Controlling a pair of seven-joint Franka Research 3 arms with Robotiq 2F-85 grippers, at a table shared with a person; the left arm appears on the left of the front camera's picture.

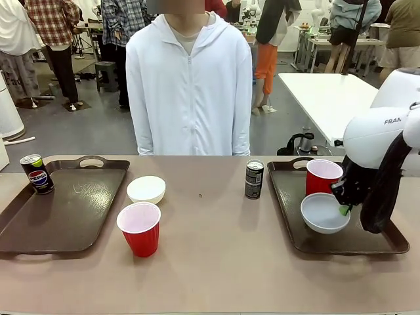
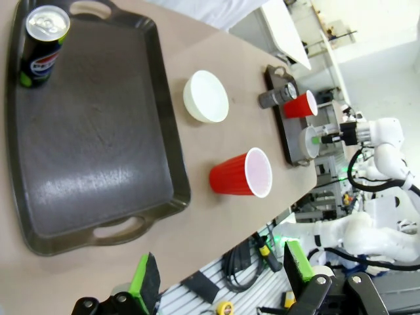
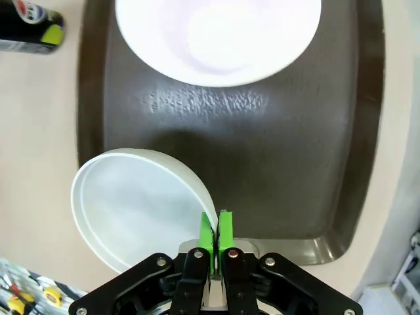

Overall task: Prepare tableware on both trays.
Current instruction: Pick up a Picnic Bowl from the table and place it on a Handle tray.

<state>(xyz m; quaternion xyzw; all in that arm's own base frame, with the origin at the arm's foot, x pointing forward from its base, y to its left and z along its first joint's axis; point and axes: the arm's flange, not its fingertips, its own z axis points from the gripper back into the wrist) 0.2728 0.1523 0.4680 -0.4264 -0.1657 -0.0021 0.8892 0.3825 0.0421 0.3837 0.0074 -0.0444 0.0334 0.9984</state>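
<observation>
White arm (image 1: 380, 134) angled down over tray (image 1: 375, 244), right gripper (image 1: 344, 210) pinching bowl (image 1: 320, 214) rim, left gripper (image 2: 220, 269) spread

Bright, even overhead light is falling on the worktop (image 1: 216, 262), leaving soft shadows. Pale glare is showing on the left tray (image 2: 85, 164). Both wrist views are bowing at their edges.

Most of the left tray (image 1: 65, 216) lies bare for me, its only obstacle the Pepsi can (image 1: 36, 174) in the far left corner; between the trays the white bowl (image 1: 146, 189) and red cup (image 1: 139, 228) stand near each other, with open table (image 1: 216, 262) right of them up to the dark can (image 1: 254, 179) just beside the right tray (image 1: 367, 246); there the second cup (image 1: 321, 176), second bowl (image 1: 323, 213) and right arm (image 1: 380, 131) crowd things.
</observation>
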